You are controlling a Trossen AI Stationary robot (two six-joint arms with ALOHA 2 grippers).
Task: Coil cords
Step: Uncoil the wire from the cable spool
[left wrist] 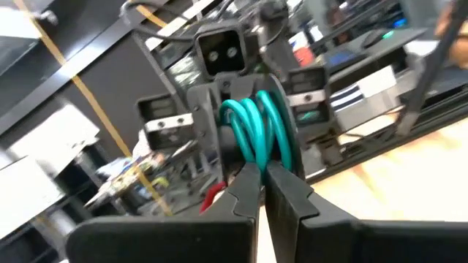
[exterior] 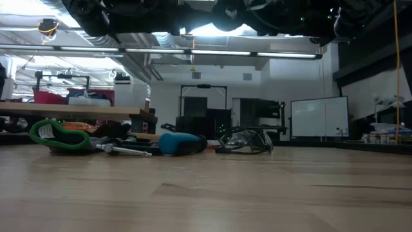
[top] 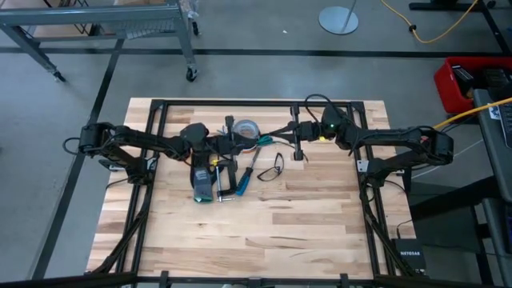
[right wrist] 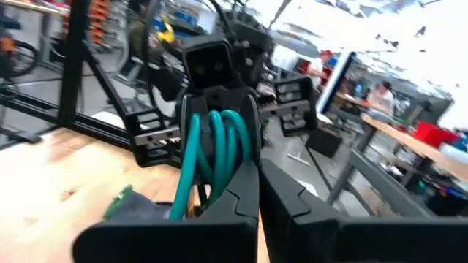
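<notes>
Both tools, my left tool (left wrist: 262,172) and right tool (right wrist: 257,175), pinched shut on the teal cord (left wrist: 257,128) above the tape roll (top: 242,128); keep loops even, tension light, no snagging.

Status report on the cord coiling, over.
Left claw shut on the teal cord. Right claw shut on the same cord, facing it, both above the table. Nothing blocking.

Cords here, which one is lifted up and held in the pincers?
The teal-green cord, looped and pinched by both the left pincer and the right pincer.
</notes>
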